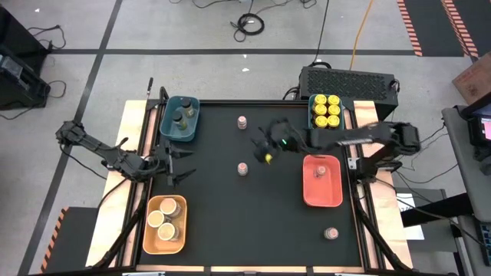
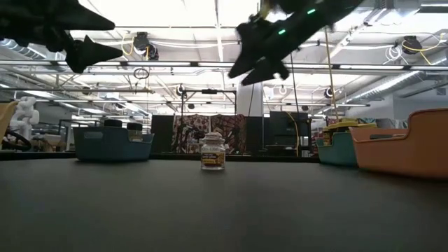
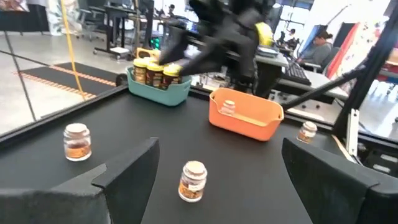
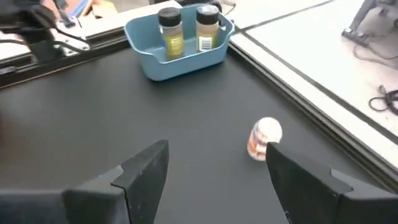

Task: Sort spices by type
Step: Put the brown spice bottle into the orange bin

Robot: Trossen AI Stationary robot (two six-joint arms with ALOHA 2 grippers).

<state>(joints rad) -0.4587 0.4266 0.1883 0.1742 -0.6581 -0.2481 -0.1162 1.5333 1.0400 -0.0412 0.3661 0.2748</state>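
High view, from the left: the left gripper (image 1: 175,165) waits with jaws wide and empty. A loose pinkish-lidded jar (image 1: 242,122) stands near the far edge. The right gripper (image 1: 262,144) hovers just beside it, fingers apart, holding nothing. Best to centre over the lid, descend straight, close gently, then carry it to the red tray (image 1: 307,192).

Four trays sit on the black tabletop (image 1: 253,222) — blue tray (image 1: 181,118), teal tray (image 1: 325,112), red tray (image 1: 321,181), orange tray (image 1: 165,224).
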